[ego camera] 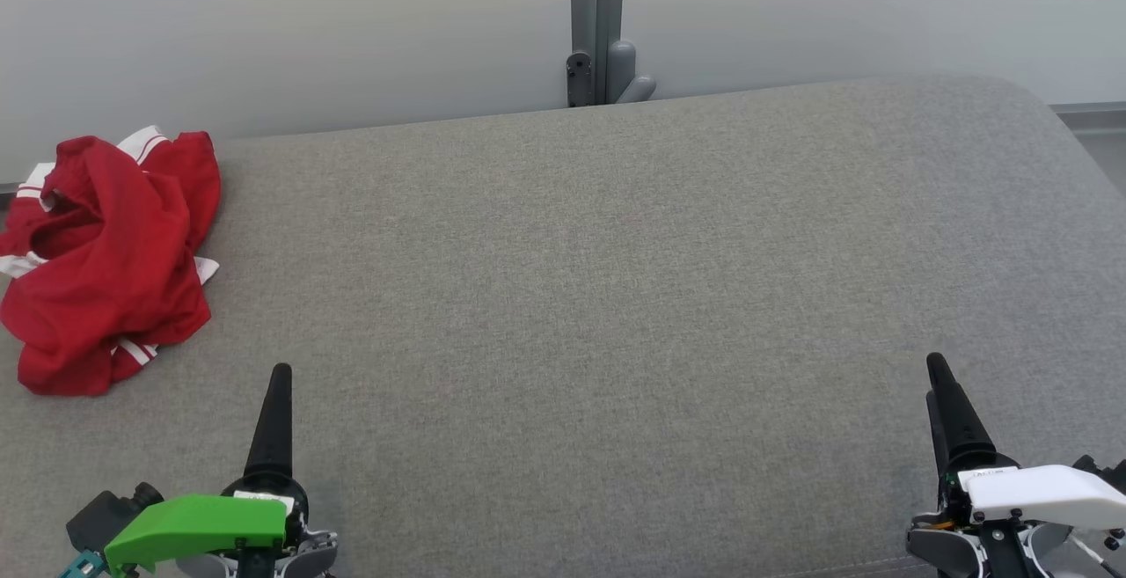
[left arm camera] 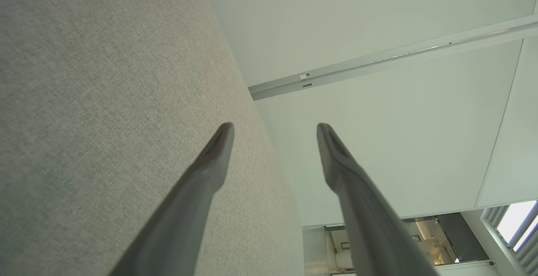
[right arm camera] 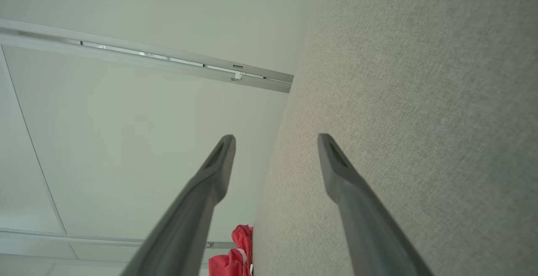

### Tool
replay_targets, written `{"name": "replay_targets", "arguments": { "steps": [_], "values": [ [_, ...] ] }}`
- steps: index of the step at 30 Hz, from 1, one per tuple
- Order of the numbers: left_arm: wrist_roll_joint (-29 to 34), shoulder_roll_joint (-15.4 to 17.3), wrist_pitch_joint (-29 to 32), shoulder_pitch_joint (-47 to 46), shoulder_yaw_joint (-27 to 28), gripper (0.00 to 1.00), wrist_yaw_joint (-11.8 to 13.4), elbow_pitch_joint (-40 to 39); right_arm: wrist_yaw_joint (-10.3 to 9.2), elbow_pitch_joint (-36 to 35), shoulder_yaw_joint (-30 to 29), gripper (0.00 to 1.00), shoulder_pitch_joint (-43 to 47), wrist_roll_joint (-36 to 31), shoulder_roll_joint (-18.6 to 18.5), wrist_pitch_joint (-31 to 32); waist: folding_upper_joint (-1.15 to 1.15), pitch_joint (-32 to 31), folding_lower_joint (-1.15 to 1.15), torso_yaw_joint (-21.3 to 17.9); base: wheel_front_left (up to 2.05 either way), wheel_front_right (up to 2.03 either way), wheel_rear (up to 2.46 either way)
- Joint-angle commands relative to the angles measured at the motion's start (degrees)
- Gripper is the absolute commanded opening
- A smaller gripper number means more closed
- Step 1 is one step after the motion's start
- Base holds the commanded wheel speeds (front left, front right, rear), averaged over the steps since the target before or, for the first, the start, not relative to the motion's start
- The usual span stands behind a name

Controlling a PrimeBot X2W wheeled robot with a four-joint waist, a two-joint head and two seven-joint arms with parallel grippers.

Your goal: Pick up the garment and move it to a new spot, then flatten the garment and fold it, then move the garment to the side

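showing the start of the pick-up step: the crumpled red garment with white striped trim (ego camera: 106, 257) lies in a loose heap at the far left of the grey woven-fabric padded surface (ego camera: 616, 296), apart from both tools. the left gripper with two long dark fingers and a green cover (ego camera: 280, 380) hovers at the lower left of the head view, near the garment but not touching it; its own wrist view shows the fingers spread wide with nothing between them. the right gripper with a white cover (ego camera: 937, 369) sits at the lower right, likewise spread and empty, and the right wrist view shows the red heap far beyond its fingertips. no part of the task appears done yet. to do the pick-up well, the left arm, being nearer, should probably reach forward and leftward, descend over a raised fold near the top of the heap rather than a thin trailing hem, and pinch one ridge of cloth so the garment lifts as one piece. since the heap lies close to the surface's left edge, a sideways nudge could push it off; a mostly vertical approach seems safer. the wide middle of the surface offers a likely new spot for flattening
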Motion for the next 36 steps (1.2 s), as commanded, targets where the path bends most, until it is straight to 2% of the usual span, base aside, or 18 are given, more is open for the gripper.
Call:
{"name": "replay_targets", "arguments": {
  "steps": [1, 21, 36],
  "values": [
    [2.61, 0.30, -0.69, -0.26, -0.40, 1.00, 0.52, -1.63, 0.01, -1.49, -0.11, 1.00, -0.15, -2.33, -0.47, -0.68, 0.12, -0.02, 0.00, -0.02, 0.00, 0.00, 0.00],
    [27.59, 0.41, -4.78, 0.05, -3.84, 1.00, 3.81, -5.67, 0.02, -6.17, 1.83, 1.00, 0.28, -27.13, -0.58, -4.66, 0.21, -0.12, 0.00, -0.30, 0.00, 0.00, 0.00],
    [42.16, 0.47, -7.19, 1.33, -5.07, 1.00, 5.25, -6.17, 0.03, -6.52, 4.54, 1.00, 0.36, -41.79, -0.67, -7.00, 0.27, -0.10, 0.00, -0.52, 0.00, 0.00, 0.00]
  ]
}}
